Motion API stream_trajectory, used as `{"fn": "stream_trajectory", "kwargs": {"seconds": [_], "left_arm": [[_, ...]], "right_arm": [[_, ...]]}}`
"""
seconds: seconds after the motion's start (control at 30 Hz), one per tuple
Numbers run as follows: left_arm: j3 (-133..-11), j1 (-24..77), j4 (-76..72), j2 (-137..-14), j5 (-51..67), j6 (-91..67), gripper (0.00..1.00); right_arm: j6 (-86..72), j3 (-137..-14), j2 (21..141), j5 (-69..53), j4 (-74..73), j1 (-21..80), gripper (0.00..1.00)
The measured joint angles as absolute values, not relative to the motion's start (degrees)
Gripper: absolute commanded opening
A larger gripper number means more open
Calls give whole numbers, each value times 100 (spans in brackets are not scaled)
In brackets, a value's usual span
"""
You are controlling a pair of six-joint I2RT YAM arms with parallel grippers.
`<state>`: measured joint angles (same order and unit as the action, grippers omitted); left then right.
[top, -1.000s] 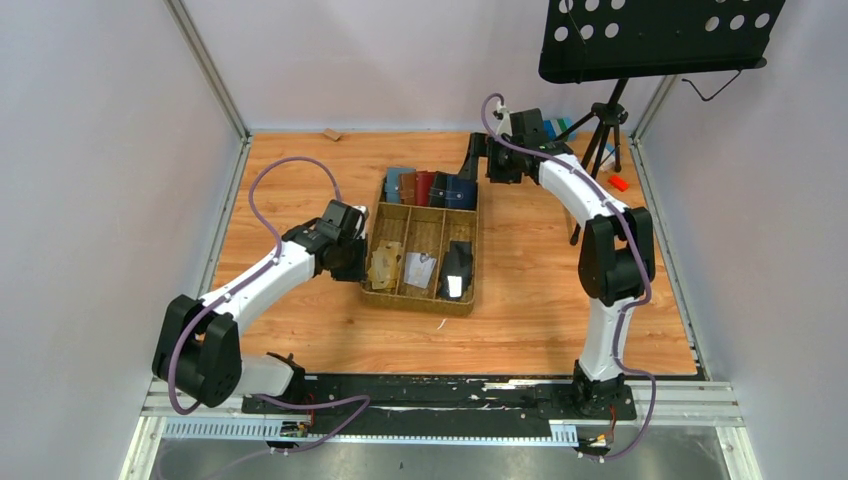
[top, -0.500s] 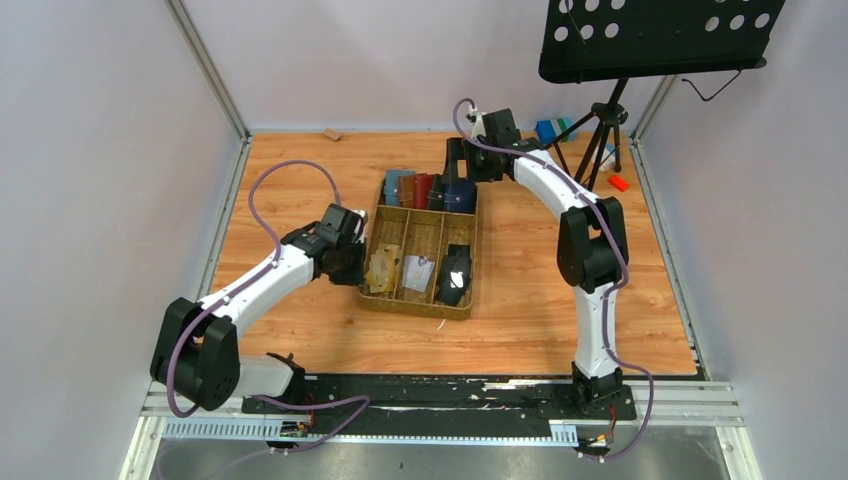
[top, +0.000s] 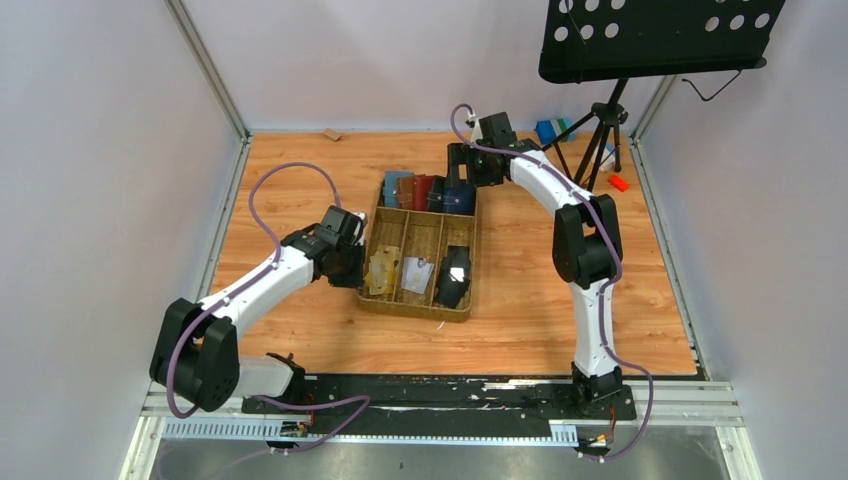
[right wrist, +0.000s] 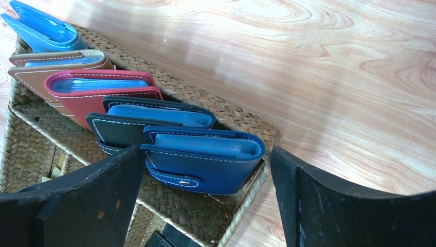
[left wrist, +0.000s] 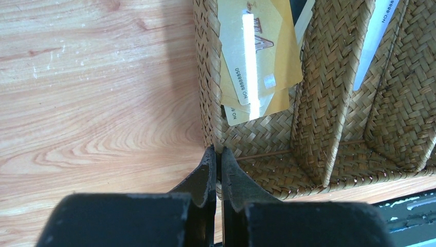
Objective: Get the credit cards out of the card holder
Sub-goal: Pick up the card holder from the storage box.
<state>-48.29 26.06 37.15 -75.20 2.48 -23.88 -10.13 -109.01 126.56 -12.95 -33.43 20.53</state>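
The navy-blue card holder [right wrist: 205, 164] stands shut at the right end of a row in the wicker basket's [top: 420, 310] back compartment, also seen from above [top: 461, 197]. My right gripper [right wrist: 205, 152] is open, one finger on each side of it; from above the right gripper [top: 458, 170] hangs over that corner. Tan-gold credit cards [left wrist: 257, 56] lie in the front left compartment and a white card [left wrist: 378, 41] in the one beside it. My left gripper [left wrist: 218, 154] is shut on the basket's left wall [left wrist: 208, 103].
Teal-blue [right wrist: 41, 31], brown [right wrist: 56, 64], red [right wrist: 97, 92] and black [right wrist: 149, 121] holders stand left of the navy one. Black cards lie in the front right compartment. A music stand [top: 605, 130] and small blocks [top: 548, 128] sit at the back right.
My right arm swung left and came down from the back right corner to straddle the navy holder. The left gripper has kept its hold on the basket wall.
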Motion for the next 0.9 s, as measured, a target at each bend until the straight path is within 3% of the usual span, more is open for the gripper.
{"fn": "stream_trajectory", "kwargs": {"seconds": [0.13,0.57,0.9], "left_arm": [[-4792,2606,3728,-7450,246,-2388,2],[-4772,2606,3848,-7378,207,-2390,2],[-4772,2606,3848,-7378,204,-2403,1]], "right_arm": [[-1011,-10923,12711,-1363,-3332,2045,87],[-969,-10991,12744,-1555,-3242,2040,59],[-1157,-10938,12376,-1557,-3140,1916,58]]}}
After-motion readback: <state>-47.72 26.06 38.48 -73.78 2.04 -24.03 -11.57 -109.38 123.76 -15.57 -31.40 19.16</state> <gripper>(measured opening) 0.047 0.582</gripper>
